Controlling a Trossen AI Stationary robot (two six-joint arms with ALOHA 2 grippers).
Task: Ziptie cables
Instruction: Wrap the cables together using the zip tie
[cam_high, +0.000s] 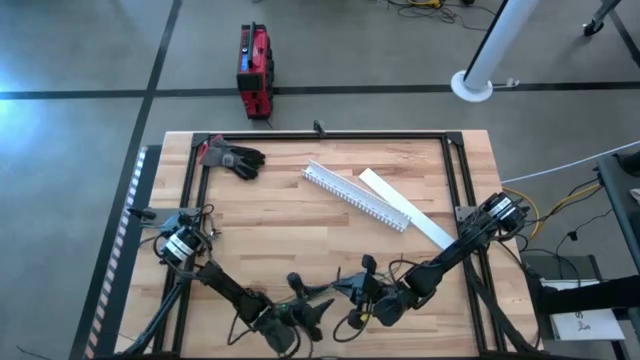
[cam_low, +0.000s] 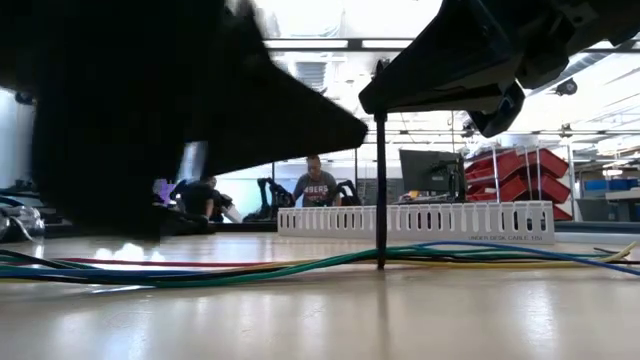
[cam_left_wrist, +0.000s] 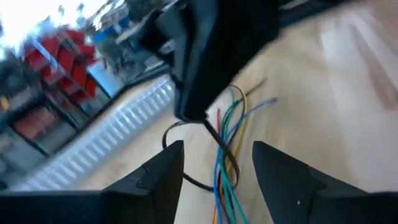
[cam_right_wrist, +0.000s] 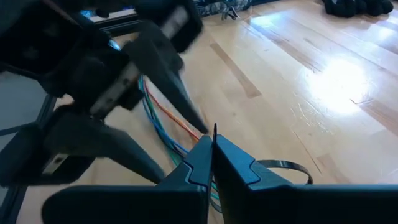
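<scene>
lying flat along the near edge of the wooden surface (cam_high: 300, 220), the cables (cam_low: 300, 265) show in the low view as green, blue, yellow and reddish strands, with a thin black ziptie (cam_low: 381, 190) standing upright on them from the right tool (cam_right_wrist: 211, 146). the right wrist view shows that tool clenched on the strip, fingers pressed together, and a black loop curling beside them. the left wrist view shows the left tool (cam_left_wrist: 214, 165) released, its fingers spread just above the coloured wires. the high view takes in the white slotted channel (cam_high: 355, 195), its flat lid (cam_high: 405, 207), a dark glove (cam_high: 232, 157) and a red case (cam_high: 255, 70) on the floor. the low view alone shows seated people and red bins in the room.
</scene>
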